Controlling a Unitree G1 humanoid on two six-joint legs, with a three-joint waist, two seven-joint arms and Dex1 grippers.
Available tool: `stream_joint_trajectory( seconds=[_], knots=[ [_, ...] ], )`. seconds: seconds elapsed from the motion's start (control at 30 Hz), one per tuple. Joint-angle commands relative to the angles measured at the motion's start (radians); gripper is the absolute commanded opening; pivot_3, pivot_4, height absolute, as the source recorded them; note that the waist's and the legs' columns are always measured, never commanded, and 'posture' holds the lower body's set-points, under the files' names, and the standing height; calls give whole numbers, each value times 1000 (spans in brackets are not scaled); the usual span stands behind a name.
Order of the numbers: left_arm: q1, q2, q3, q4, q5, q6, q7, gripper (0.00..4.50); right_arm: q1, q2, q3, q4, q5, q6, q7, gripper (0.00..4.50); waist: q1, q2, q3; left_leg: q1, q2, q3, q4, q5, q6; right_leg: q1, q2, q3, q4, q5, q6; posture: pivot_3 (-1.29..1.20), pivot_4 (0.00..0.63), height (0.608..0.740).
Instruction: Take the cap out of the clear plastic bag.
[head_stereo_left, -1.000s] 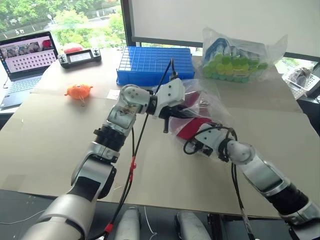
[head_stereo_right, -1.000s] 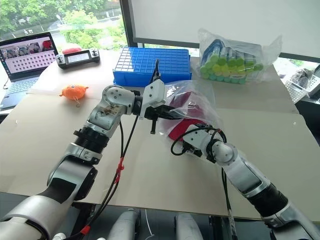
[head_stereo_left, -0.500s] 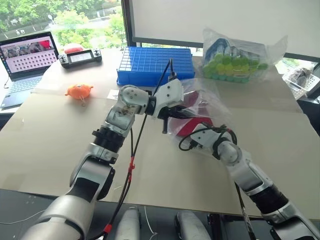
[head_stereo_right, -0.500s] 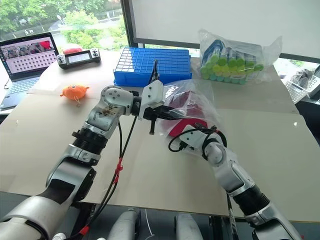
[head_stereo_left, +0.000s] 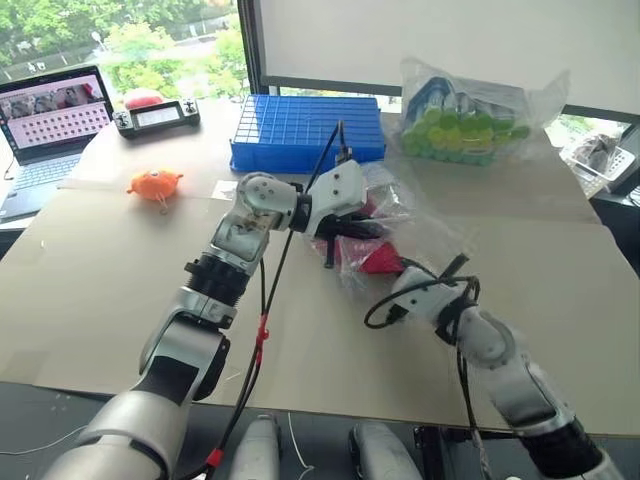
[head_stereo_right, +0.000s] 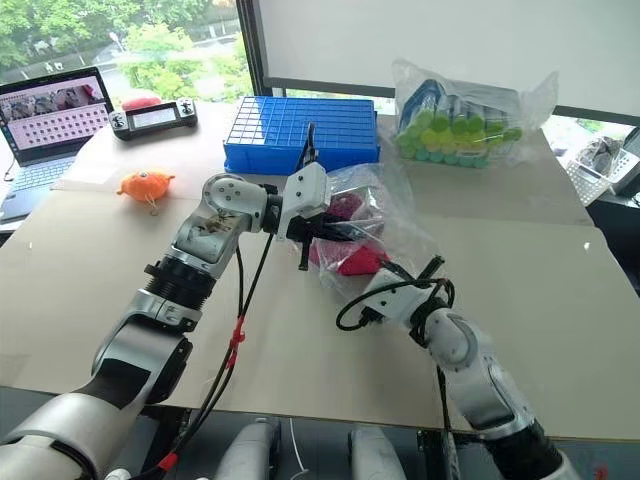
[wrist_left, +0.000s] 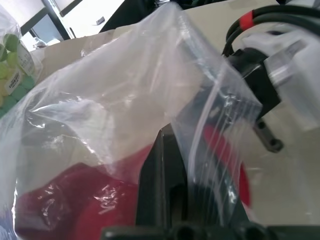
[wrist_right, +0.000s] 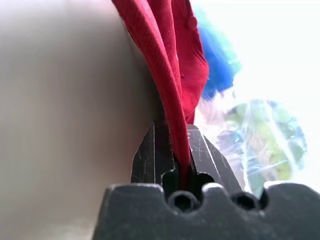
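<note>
Right pincer (wrist_right: 172, 150) pinches my cap (wrist_right: 170, 75); left pincer (wrist_left: 167, 165) clamps the bag (wrist_left: 125, 95) right beside it.

Two arms of silver-grey metal shells with black ribbed joint sections, rounded at elbow and wrist. White housing on the left gripper (head_stereo_left: 336, 243), ending in two slim black fingers (wrist_left: 161, 185) (flat, matte, with a slot down the inner face). Black cable along the left arm, bound with red tape near the forearm. Looped black cable at the right gripper (wrist_right: 175, 160), on a white wrist block; black base there with round screw holes in a row.
</note>
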Motion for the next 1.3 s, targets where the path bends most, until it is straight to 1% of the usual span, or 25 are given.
stream_joint_trajectory(
  seconds=[0.03, 0.13, 0.17, 0.23, 0.3, 0.33, 0.43, 0.5, 0.53, 0.57, 0.6, 0.67, 0.77, 0.8, 0.83, 0.9, 1.0, 1.1, 1.2, 1.27, 1.3],
  knots=[
    [-8, 3, 0, -4, -6, -21, 2, 0, 37, 2, -21, -135, 10, 33, 56, 55, -2, 0, 0, 0, 0, 0, 0, 0, 0, 0, 0, 0, 0, 0, 0, 0, 150, 729],
    [-8, 5, -2, 1, -4, -25, -1, 0, 75, -9, -51, -165, -43, 97, 61, 55, 3, 0, 0, 0, 0, 0, 1, 0, -1, 0, 0, 0, 1, 0, 0, 0, 150, 729],
    [-9, 6, -2, 2, -4, -25, -2, 0, 99, -7, -76, -182, -70, 163, 56, 55, 5, 0, 0, 1, 0, 0, 1, 0, -1, 0, 0, 0, 1, 0, 0, 0, 150, 729],
    [-13, 7, -1, 4, -4, -26, -3, 0, 129, 32, -131, -225, -73, 258, 39, 55, 12, 0, 0, 1, 0, 0, 0, 0, -1, 0, 0, 0, 1, 0, 0, 0, 150, 729],
    [-16, 10, 0, 9, -3, -28, -3, 0, 121, 104, -178, -289, -24, 347, 40, 55, 14, 0, 0, 0, 0, 0, 1, 0, -1, 1, 0, 0, 0, 0, 0, 0, 150, 729],
    [-16, 11, 0, 11, -4, -29, -3, 0, 114, 119, -187, -307, -25, 378, 45, 55, 13, 0, 0, 0, 0, 0, 1, 0, -1, 1, 0, 0, 0, 0, 0, 0, 150, 729],
    [-17, 13, 0, 15, -3, -31, -3, 0, 75, 129, -208, -325, -37, 455, 57, 55, 11, 0, 0, 1, 0, 0, 1, 1, -1, 1, 0, 0, 1, 0, 0, 0, 150, 729],
    [-18, 13, -1, 18, -3, -32, -4, 0, 51, 123, -208, -328, -25, 461, 69, 55, 9, 0, 0, 1, 0, 0, 1, 1, -1, 1, 0, 0, 1, 0, 0, 0, 150, 729],
    [-18, 12, -1, 17, -4, -31, -4, 0, 44, 125, -202, -343, 7, 439, 92, 55, 9, 0, 0, 1, 0, 0, 1, 1, -1, 1, 0, 0, 1, 0, 0, 0, 150, 729],
    [-19, 11, -2, 16, -4, -30, -3, 0, 43, 129, -198, -367, 49, 422, 123, 55, 9, 0, 0, 1, 0, 0, 1, 1, -1, 1, 0, 0, 1, 0, 0, 0, 150, 729],
    [-20, 10, -2, 15, -5, -28, -4, 0, 43, 157, -213, -405, 123, 431, 160, 55, 8, 0, 0, 1, 0, 0, 1, 1, -1, 1, 0, 0, 1, 0, 0, 0, 150, 729],
    [-23, 6, -2, 16, -5, -27, -2, 0, 57, 203, -282, -489, 279, 529, 245, 55, 7, 0, 0, 1, 0, 0, 0, 1, -1, 1, 0, 0, 1, 0, 0, 0, 150, 729],
    [-26, 5, -2, 17, -5, -28, -3, 0, 87, 199, -430, -600, 522, 694, 387, 55, 9, 0, 0, 0, 0, -1, 0, 1, -1, 1, 0, -1, 1, 0, 0, 0, 150, 729],
    [-27, 6, -2, 17, -6, -27, -4, 0, 80, 185, -478, -616, 593, 714, 412, 55, 10, 0, 0, 0, -1, -1, 0, 1, -1, 2, 0, -1, 0, 0, 0, 0, 150, 729],
    [-27, 7, -1, 17, -7, -28, -4, 0, 48, 195, -559, -622, 689, 755, 420, 55, 9, 0, 0, 0, -1, -1, 1, 1, -1, 3, 0, -1, 0, 0, 0, 0, 150, 729],
    [-28, 8, -2, 18, -7, -30, -2, 0, 4, 192, -677, -622, 837, 804, 416, 55, 7, 0, 0, 2, 0, -2, 1, 1, -1, 4, 0, -1, 0, 0, 0, 0, 150, 729],
    [-27, 7, -2, 17, -8, -32, 1, 0, -53, 181, -783, -608, 940, 835, 373, 55, 2, 0, 0, 3, 0, -2, 0, 1, -1, 4, 0, -1, 2, 0, 0, 0, 150, 729],
    [-22, 5, -4, 10, -9, -29, 5, 0, -103, 182, -852, -570, 1024, 834, 314, 55, 3, 0, 0, 3, 0, -2, 0, 1, -1, 4, 0, -1, 2, 0, 0, 0, 150, 729],
    [-18, 4, -4, 3, -11, -25, 8, 0, -158, 213, -896, -542, 1147, 817, 231, 55, 5, 0, 0, 3, 0, -2, 0, 1, -1, 3, 0, -1, 1, 0, 0, 0, 150, 729],
    [-17, 5, -4, 2, -11, -24, 9, 0, -177, 227, -924, -528, 1281, 791, 171, 55, 5, 0, 0, 3, -1, -2, 0, 1, -1, 3, 0, -1, 1, 0, 0, 0, 150, 729],
    [-16, 5, -4, 1, -11, -23, 9, 0, -181, 229, -941, -517, 1385, 761, 129, 55, 5, 0, 0, 2, -1, -2, 0, 1, -1, 3, 0, -1, 1, 0, 0, 0, 150, 729]
  ],
)
